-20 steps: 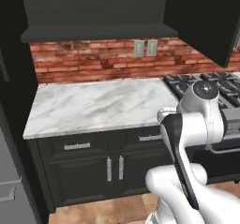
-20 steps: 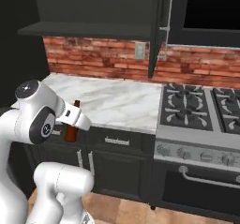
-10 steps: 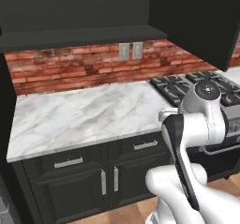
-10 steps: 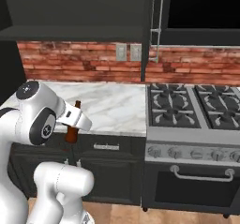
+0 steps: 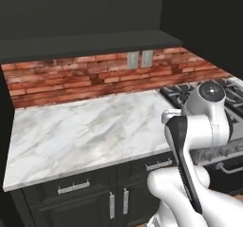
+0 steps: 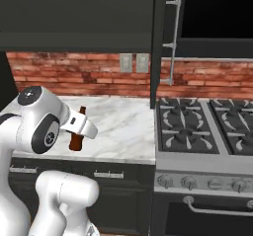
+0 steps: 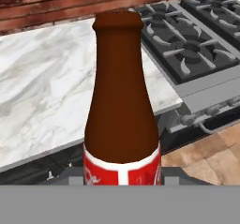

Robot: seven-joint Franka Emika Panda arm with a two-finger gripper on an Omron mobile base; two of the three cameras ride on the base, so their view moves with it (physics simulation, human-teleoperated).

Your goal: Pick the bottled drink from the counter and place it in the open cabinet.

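My gripper (image 6: pixel 78 135) is shut on the bottled drink (image 6: pixel 76 132), a dark-brown bottle with a red label, held upright in front of the arm, over the counter's near edge. In the hand view the bottled drink (image 7: pixel 121 101) stands close up, and the fingertips show on either side of its label. The white-and-grey marble counter (image 5: pixel 85 136) spreads out below, also seen from the right (image 6: pixel 123 126) and past the bottle (image 7: pixel 42 92). The open cabinet (image 6: pixel 74 13) hangs dark above the counter; its bottom shelf edge (image 5: pixel 85 45) runs over the brick wall.
A black gas stove (image 6: pixel 207 131) adjoins the counter on the right (image 5: pixel 190 93). The cabinet's open door (image 6: pixel 159 42) with a silver handle juts out above the stove's left edge. Brick backsplash with outlets (image 5: pixel 140 59) lines the wall. Black drawer fronts (image 5: pixel 71 188) sit below.
The whole picture has shifted in both base views, so the base has driven and the counter and cabinet look nearer. The bottle stays in the shut gripper in the same pose.
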